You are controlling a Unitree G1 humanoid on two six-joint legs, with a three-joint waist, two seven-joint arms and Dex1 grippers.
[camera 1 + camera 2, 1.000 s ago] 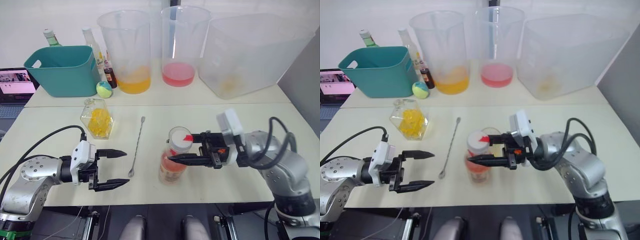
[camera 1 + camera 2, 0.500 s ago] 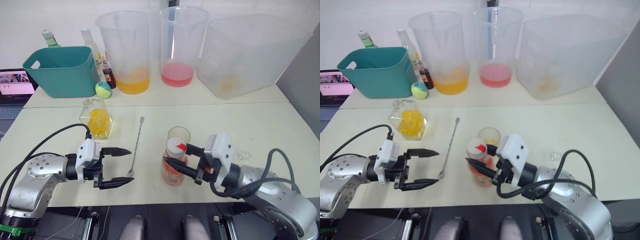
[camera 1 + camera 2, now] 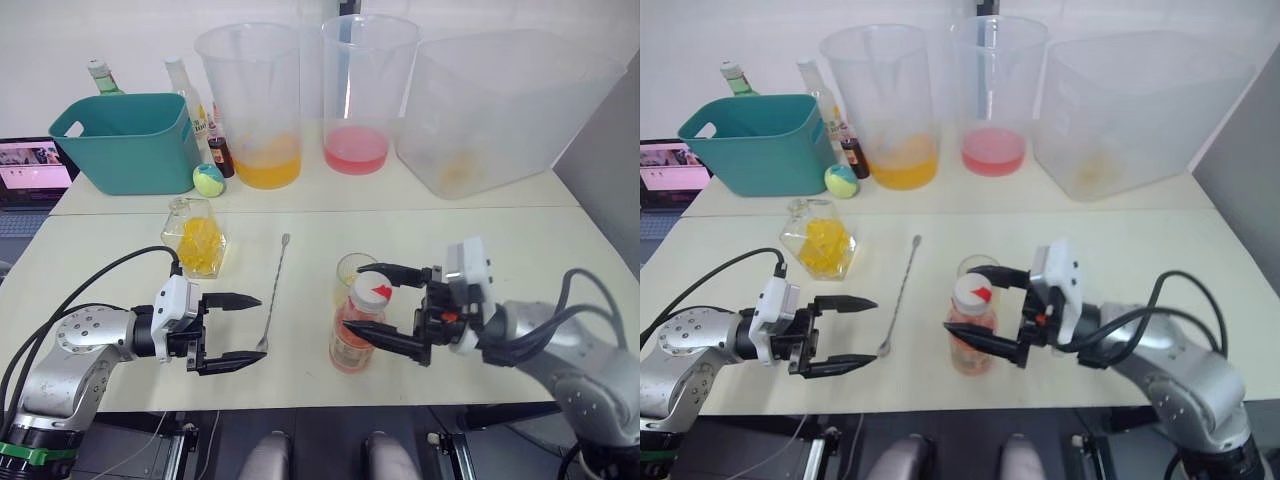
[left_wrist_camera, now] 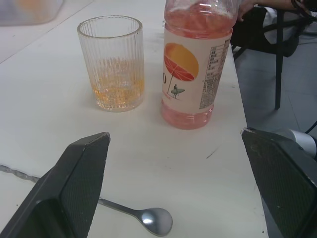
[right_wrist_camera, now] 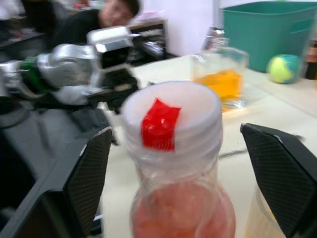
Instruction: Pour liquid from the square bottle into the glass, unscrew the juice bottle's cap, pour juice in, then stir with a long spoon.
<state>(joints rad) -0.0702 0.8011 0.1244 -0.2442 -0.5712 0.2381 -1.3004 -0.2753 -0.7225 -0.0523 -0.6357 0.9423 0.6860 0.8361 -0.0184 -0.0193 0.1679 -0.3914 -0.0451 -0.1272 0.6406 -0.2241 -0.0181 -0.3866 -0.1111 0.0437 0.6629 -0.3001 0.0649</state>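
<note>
Head eyes: high up, looking down over the desk (image 3: 480,235).
Left wrist: low, looking across at the glass (image 4: 112,62) and juice bottle (image 4: 195,64).
Right wrist: very close to the cap (image 5: 171,116).
Shared: the juice bottle.

We see the right gripper (image 3: 385,306) has dropped slightly, still level with the small white red-marked cap (image 3: 373,291). Its jaws have spread wider, one to each side of the cap.
</note>
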